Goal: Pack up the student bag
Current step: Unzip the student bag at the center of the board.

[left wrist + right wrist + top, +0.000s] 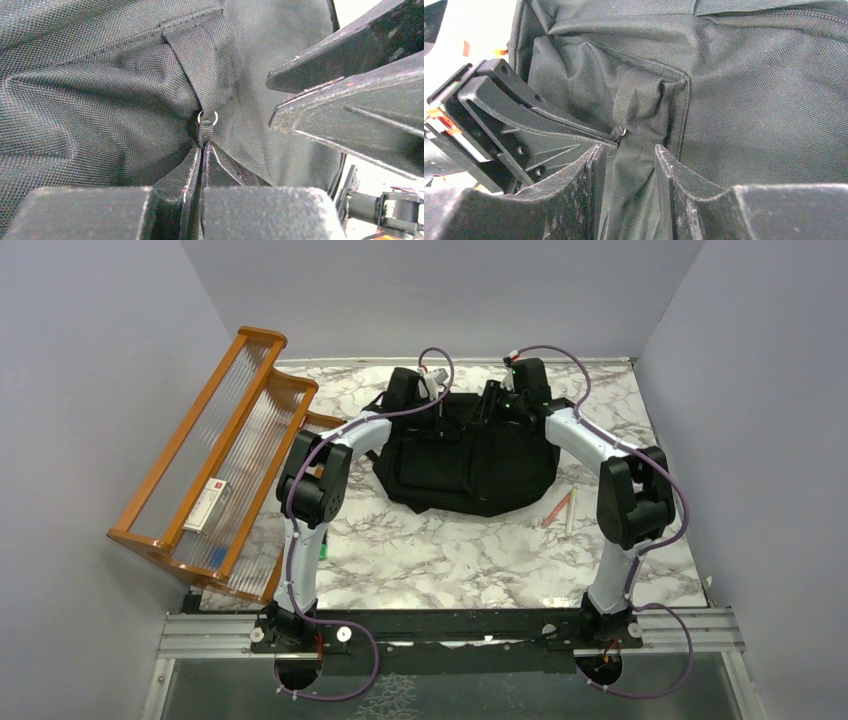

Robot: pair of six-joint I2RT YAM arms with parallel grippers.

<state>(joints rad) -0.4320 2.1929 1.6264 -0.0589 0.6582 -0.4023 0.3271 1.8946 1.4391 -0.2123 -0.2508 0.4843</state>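
- At far left of the marble surface (430,560), a wooden rack (215,440) with ribbed clear panels leans outward. A small white-and-red box (208,505) lies in it, not yet packed.
- Just beside the left arm's lower link, a small green item (322,550) rests on the surface; it is too small to identify.
- Left gripper (201,150): jaws pressed together, pinching the fabric zip pull (205,132) just below its small metal ring (216,119).
- Centre, toward the back of the surface: the student bag (470,465), a black fabric backpack lying flat with both grippers over its far end. No opening or lining shows in any view, and nothing is seen inside. Judged stage: early, with the zip to be drawn before any loading.
- Right gripper (626,150): jaws spread, straddling a raised fold of bag fabric just beside the left gripper's tips and holding nothing.
- Right of the bag, two pencils (560,510), one orange-red and one pale, lie close together on the surface, apart from the bag. By judgement these are left to pack, along with the rack's contents.
- Writing: the box carries print too small to read. No brand or label is legible on the bag or the arms.
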